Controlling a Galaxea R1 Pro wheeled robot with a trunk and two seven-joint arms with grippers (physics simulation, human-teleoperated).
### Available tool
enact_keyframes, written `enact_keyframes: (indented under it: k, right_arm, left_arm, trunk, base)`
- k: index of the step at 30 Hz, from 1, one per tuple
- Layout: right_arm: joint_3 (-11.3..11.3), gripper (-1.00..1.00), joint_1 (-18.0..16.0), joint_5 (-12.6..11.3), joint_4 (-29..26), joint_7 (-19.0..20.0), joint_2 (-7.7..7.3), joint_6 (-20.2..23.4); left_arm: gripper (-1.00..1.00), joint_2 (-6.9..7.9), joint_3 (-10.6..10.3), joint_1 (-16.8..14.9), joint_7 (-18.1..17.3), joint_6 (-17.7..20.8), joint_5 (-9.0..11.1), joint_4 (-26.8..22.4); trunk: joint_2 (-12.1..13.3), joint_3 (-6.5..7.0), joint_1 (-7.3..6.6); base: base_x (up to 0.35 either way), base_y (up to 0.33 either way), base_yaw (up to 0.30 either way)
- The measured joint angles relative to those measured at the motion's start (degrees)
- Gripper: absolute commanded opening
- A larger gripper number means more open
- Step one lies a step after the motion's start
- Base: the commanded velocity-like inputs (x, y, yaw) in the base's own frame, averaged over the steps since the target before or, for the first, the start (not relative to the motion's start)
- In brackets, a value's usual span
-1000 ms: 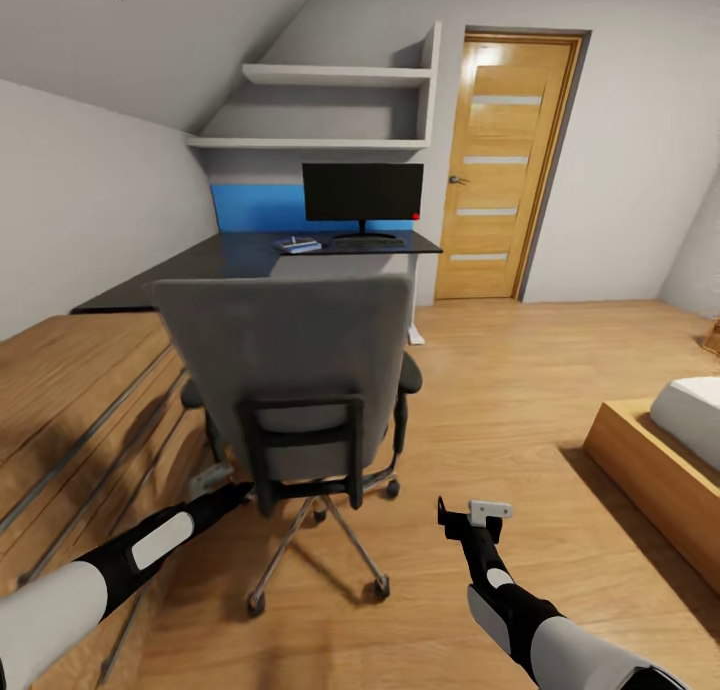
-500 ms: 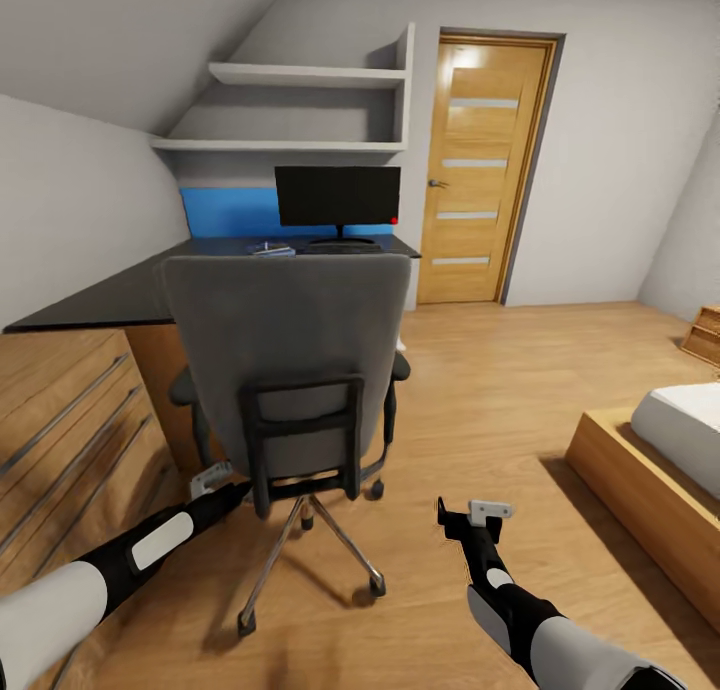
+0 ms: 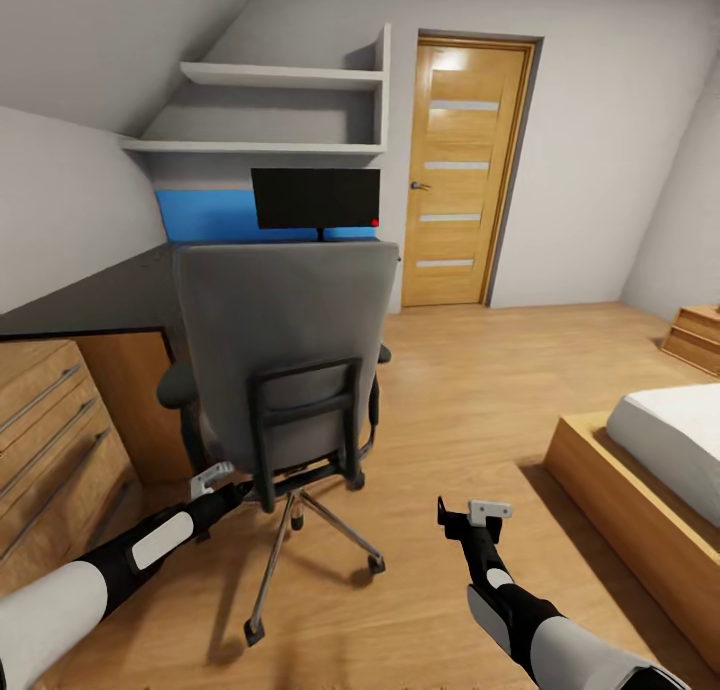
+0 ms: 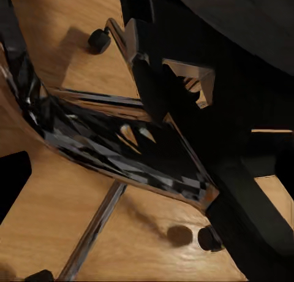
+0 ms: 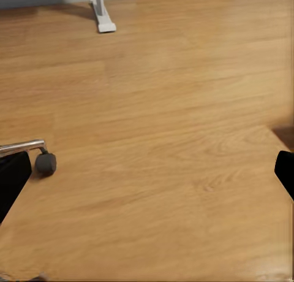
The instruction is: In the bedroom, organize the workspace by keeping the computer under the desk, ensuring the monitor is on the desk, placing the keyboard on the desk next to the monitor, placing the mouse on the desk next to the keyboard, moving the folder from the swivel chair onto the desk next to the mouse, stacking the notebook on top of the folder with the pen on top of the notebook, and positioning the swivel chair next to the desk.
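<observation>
Left hand (image 3: 213, 478) at the swivel chair (image 3: 285, 340) — grip unclear; right hand (image 3: 478, 515) spread apart.

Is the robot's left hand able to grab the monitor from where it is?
Probably not. The left hand sits low by the swivel chair, whose tall back stands between it and the monitor farther back.

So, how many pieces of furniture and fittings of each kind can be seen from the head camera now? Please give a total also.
Swivel chair: 1
Monitor: 1
Desk: 1
Wall shelves: 2
Door: 1
Bed: 1
Drawer units: 2
Total: 9
</observation>
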Motion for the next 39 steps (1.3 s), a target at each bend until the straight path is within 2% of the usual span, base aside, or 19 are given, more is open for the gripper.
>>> enact_keyframes:
  k: [11,18,26,39]
  right_arm:
    - [0.0,1.0,0.0,0.0,0.0,0.0,0.0,0.0]
    - [0.0,1.0,0.0,0.0,0.0,0.0,0.0,0.0]
    - [0.0,1.0,0.0,0.0,0.0,0.0,0.0,0.0]
    - [0.1,1.0,0.0,0.1,0.0,0.0,0.13,0.0]
  left_arm:
    - [1.0,0.0,0.0,0.0,0.0,0.1,0.1,0.0]
    - [1.0,0.0,0.1,0.0,0.0,0.1,0.2,0.1]
    - [1.0,0.0,0.1,0.0,0.1,0.1,0.3,0.2]
    - [1.0,0.04,0.2,0.0,0.1,0.1,0.3,0.3]
  trunk:
    - [0.0,0.0,0.02]
    - [0.0,0.0,-0.01]
    - [0.0,0.0,0.01]
    - [0.0,0.0,-0.01]
  base:
    - [-0.302,-0.003,0.0]
    - [-0.057,0.0,0.0]
    - [-0.22,0.0,0.0]
    - [-0.022,0.0,0.049]
